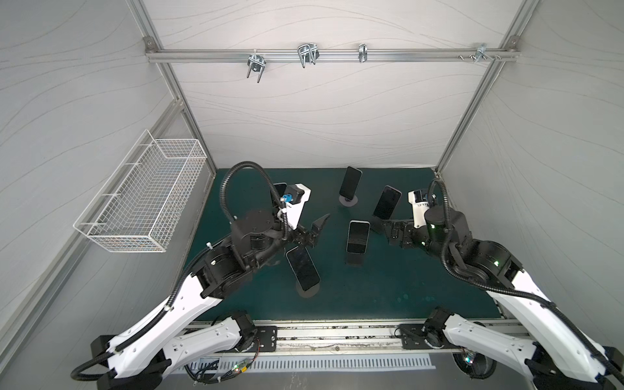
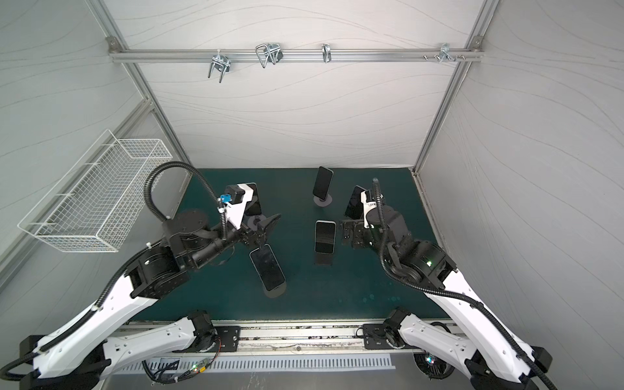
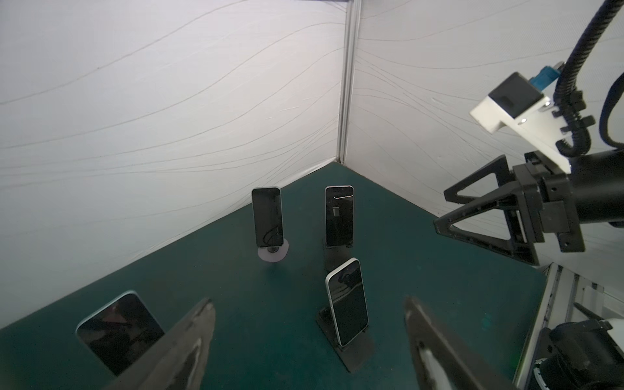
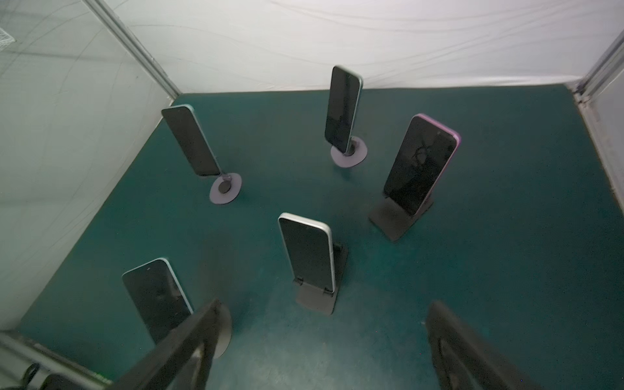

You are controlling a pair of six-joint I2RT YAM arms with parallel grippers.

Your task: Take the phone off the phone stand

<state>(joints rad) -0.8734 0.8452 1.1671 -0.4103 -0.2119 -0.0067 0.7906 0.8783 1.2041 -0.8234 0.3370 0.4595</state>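
Green mat [image 1: 388,287] — phones [image 1: 358,241] on stands [image 1: 354,261]; left gripper [image 3: 310,305] spread, seemingly empty.

White wire-mesh basket [image 1: 141,199] hangs on the left wall panel. Silver aluminium rail [image 1: 405,54] spans the back wall, high up, with four metal hooks [image 1: 308,55] clipped along it. Dark green mat [image 1: 388,290] covers the tabletop. White slotted cable duct [image 1: 337,364] runs along the front edge.

soft even light, dimmer wrist views, blurred near jaws, bowed wide-angle edges
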